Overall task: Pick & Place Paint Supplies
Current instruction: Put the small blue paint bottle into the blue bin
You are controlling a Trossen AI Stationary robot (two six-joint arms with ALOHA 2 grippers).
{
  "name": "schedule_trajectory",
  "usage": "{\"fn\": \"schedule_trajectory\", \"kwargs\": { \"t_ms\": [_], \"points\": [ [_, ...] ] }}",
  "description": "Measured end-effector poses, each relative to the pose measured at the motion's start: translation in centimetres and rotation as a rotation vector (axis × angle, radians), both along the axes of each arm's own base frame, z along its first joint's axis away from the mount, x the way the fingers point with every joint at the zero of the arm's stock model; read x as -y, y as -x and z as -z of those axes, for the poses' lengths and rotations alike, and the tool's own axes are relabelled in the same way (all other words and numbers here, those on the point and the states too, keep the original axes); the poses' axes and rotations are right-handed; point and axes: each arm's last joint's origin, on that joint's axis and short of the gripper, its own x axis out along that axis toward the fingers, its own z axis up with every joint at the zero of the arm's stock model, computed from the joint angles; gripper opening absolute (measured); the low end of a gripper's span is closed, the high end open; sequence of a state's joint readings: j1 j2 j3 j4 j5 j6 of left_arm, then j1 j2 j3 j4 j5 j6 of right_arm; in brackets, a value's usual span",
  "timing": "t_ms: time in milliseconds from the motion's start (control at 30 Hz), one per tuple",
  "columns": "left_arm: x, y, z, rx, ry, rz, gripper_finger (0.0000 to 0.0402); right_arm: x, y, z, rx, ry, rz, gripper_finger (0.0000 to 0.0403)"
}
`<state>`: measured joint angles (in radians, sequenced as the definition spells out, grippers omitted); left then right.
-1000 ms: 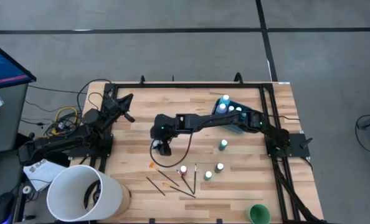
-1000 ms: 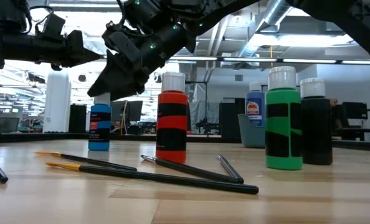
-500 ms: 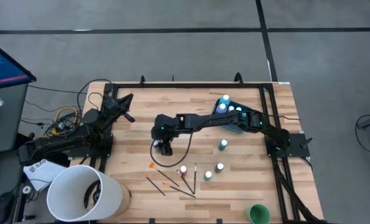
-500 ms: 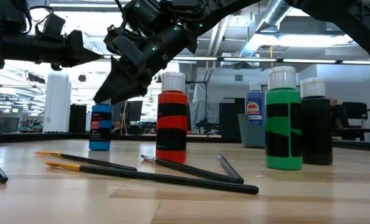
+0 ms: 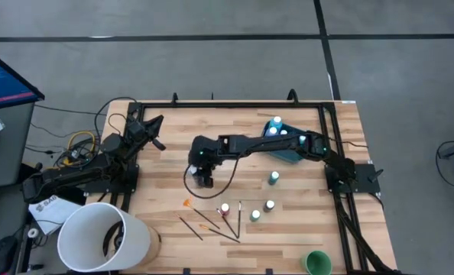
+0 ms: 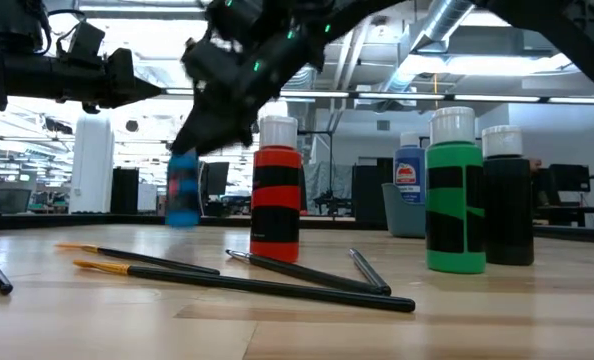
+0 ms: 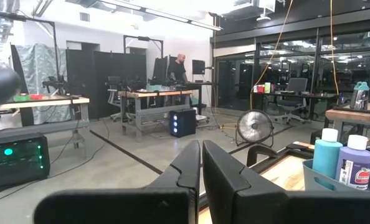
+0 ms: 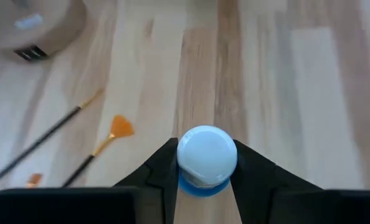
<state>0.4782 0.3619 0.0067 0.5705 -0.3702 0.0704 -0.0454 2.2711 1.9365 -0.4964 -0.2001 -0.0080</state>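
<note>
Your right gripper (image 8: 205, 183) has its fingers (image 8: 160, 171) closed on the blue bottle (image 8: 205, 158) — in the right wrist view the white cap sits squarely between the two dark pads, both touching its sides. The bottle stands upright, its long axis running up toward the wrist, so the grip is across the cap end, not the body.

From above, the right gripper (image 5: 204, 177) is stretched far across the table, left of centre, with the teal tub (image 5: 286, 145) well behind it toward the right arm's base. In the low view the blue bottle (image 6: 183, 188) shows blurred and seems just clear of the wood, left of the red bottle (image 6: 276, 190); I judge it to be lifting.

What matters for you next is the direction of carry: if the tub is the goal, the bottle must travel back along the right arm's own line, away from the brushes (image 5: 212, 223) and the white bucket (image 5: 101, 235). Keep it vertical — a cap-end hold could let it swing.

The left gripper (image 5: 152, 130) waits at the table's left edge, its fingers (image 7: 225, 171) nearly together on nothing.
</note>
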Motion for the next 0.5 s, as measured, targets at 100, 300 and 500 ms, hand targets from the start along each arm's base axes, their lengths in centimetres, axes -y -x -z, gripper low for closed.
{"fn": "schedule_trajectory", "kwargs": {
  "t_ms": [100,300,500],
  "points": [
    [0.0,0.0,0.0,0.0,0.0,0.0,0.0008,0.2,2.0,-3.2,-0.043,0.012,-0.005,0.0108],
    [0.0,0.0,0.0,0.001,0.0,0.0,0.0008,0.2,8.7,-9.3,-0.143,0.159,0.116,0.0108],
    [0.0,0.0,0.0,0.004,-0.002,0.0,0.0008,0.5,17.5,-12.8,-0.115,0.217,0.399,0.0108]
  ]
}}
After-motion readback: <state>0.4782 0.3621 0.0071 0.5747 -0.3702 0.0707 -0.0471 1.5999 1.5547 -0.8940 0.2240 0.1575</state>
